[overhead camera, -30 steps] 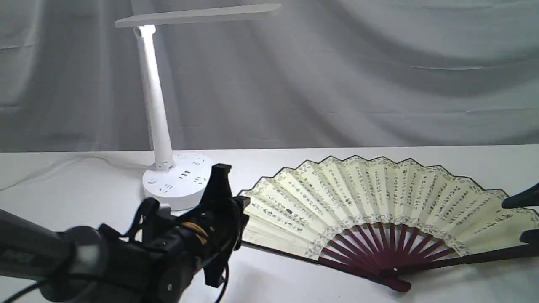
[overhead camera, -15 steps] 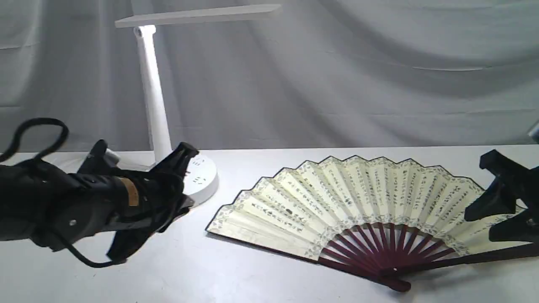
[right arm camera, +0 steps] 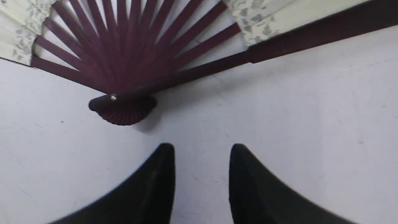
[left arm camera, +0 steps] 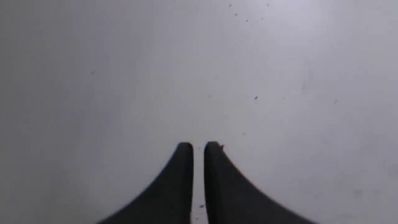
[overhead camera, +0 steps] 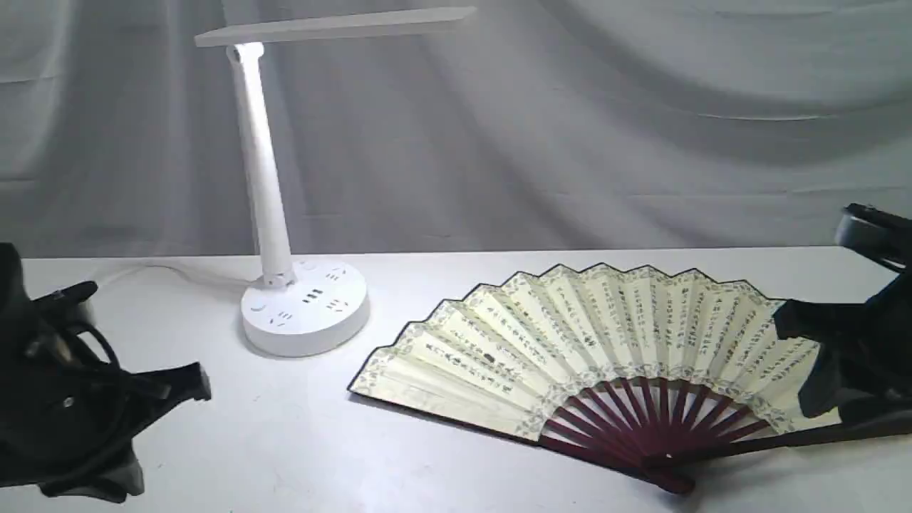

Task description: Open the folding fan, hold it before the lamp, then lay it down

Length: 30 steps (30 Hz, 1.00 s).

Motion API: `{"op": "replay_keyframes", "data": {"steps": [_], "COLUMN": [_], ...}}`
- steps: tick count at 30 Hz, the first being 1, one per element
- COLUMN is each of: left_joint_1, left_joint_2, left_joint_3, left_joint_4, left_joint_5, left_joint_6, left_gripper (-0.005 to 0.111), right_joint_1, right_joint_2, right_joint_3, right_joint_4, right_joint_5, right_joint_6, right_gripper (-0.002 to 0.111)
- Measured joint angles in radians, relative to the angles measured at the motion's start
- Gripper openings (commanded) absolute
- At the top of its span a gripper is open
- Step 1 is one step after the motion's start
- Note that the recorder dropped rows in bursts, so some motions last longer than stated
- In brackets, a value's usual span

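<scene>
Lying fully spread on the white table (overhead camera: 285, 442), the folding fan (overhead camera: 570, 335) rests just right of the lamp (overhead camera: 305, 313), cream leaf facing up and maroon ribs meeting at a pivot on the near side. The left gripper (left arm camera: 198, 147), low on the lamp's other side, has its fingers drawn almost together, clasping nothing. The right gripper (right arm camera: 202, 149), at the fan's end farthest from the lamp, hangs over bare table with fingers parted and empty
</scene>
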Motion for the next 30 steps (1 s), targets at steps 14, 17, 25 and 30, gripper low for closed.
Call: {"op": "replay_keyframes", "data": {"steps": [14, 17, 25, 30], "left_joint_1": [0.085, 0.085, 0.085, 0.085], "left_joint_2": [-0.081, -0.100, -0.136, -0.138], "left_joint_3": [0.000, 0.000, 0.000, 0.000], "left_joint_4": [0.176, 0.176, 0.080, 0.009], "left_joint_5": [0.095, 0.101, 0.125, 0.151], "left_joint_6": [0.404, 0.424, 0.540, 0.573], "left_gripper": [0.006, 0.006, 0.006, 0.006], "right_joint_1": [0.000, 0.000, 0.000, 0.000], "right_joint_2": [-0.125, -0.127, -0.196, -0.246], "right_joint_3": [0.000, 0.000, 0.000, 0.000], "right_joint_4": [-0.171, -0.199, -0.269, -0.276], "right_joint_5": [0.065, 0.105, 0.117, 0.122], "right_joint_6": [-0.016, -0.010, -0.001, -0.001], "right_gripper": [0.013, 0.001, 0.000, 0.000]}}
